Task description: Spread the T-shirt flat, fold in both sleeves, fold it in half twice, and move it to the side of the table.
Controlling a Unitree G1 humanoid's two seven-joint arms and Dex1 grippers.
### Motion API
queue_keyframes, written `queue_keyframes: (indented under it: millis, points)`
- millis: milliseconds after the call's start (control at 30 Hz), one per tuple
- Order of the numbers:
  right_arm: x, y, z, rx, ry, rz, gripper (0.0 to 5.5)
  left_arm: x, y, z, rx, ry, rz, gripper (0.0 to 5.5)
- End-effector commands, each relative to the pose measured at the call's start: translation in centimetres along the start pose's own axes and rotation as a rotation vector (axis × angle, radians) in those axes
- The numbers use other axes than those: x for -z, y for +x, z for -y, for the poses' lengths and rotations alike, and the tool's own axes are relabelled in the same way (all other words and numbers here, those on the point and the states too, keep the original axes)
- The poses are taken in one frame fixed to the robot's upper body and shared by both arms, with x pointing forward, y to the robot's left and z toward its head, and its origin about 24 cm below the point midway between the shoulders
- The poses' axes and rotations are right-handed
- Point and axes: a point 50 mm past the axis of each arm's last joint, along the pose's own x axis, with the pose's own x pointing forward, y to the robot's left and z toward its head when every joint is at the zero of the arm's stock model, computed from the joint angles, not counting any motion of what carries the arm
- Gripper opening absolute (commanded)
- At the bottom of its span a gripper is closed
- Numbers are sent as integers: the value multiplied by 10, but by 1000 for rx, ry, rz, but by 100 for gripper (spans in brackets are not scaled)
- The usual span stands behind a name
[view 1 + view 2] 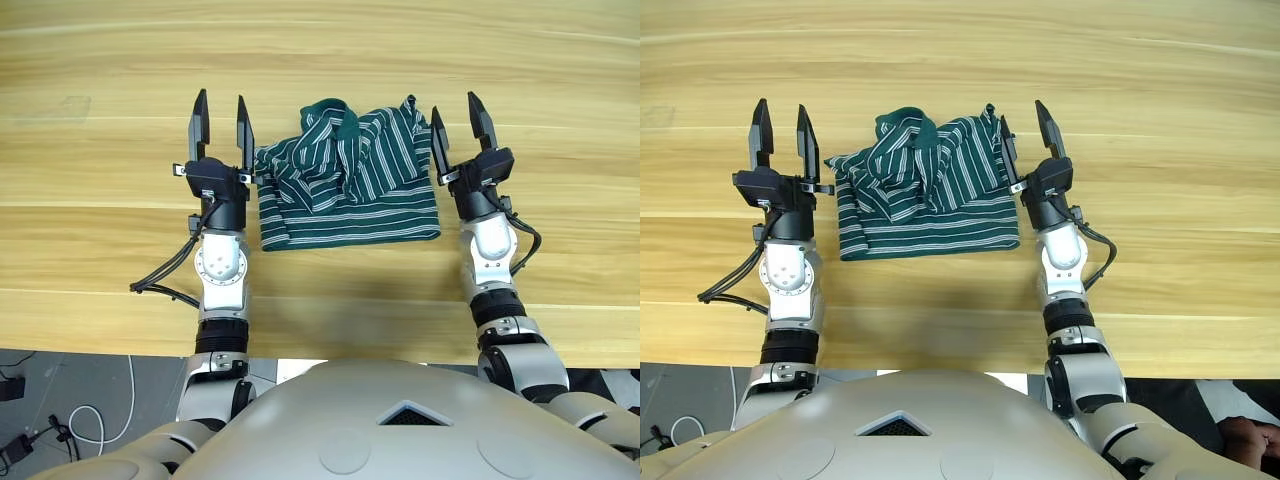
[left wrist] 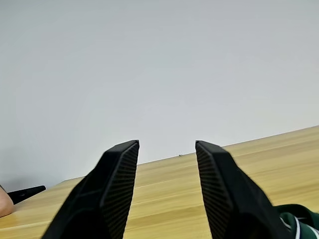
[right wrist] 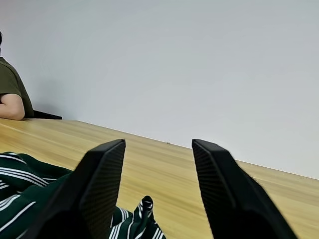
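Mid-bench, between both tools: T-shirt (image 1: 345,180), green with white stripes, bunched in a rumpled heap, not yet spread. Judged soft, light and limp; it will likely sag and drag rather than slide as one piece, so layers may shift when pulled. Best hold is probably the outer edges or hem corners nearest each tool, pinching a single layer to open it out. Left tool (image 1: 221,112) just beside the shirt's left edge, fingers apart, nothing held. Right tool (image 1: 455,110) just beside the right edge, fingers apart, likewise empty. Both forearms low over the bench (image 1: 100,60), tools pointing away from the robot, roughly parallel.
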Motion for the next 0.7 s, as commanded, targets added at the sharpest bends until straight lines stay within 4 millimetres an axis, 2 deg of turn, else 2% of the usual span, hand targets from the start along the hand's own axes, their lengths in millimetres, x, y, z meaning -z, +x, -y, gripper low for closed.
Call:
queue_keyframes:
  millis: [33, 200, 367, 533, 700]
  points:
    - [-4, 0, -9, -136, 15, -140, 247, -1, 4, -5, -33, -3, -11, 210]
    - [-22, 10, -35, -366, 169, -361, 247, 0, 10, 1, -17, -8, -11, 210]
    - [-16, 19, -50, -457, 256, -586, 247, 4, 13, 3, -6, -4, -24, 210]
    - [-16, 32, -62, -490, 244, -638, 247, 10, 14, 10, 25, 4, -38, 210]
    - [-8, 37, -65, -473, 213, -654, 247, 13, 13, 13, 42, 5, -46, 210]
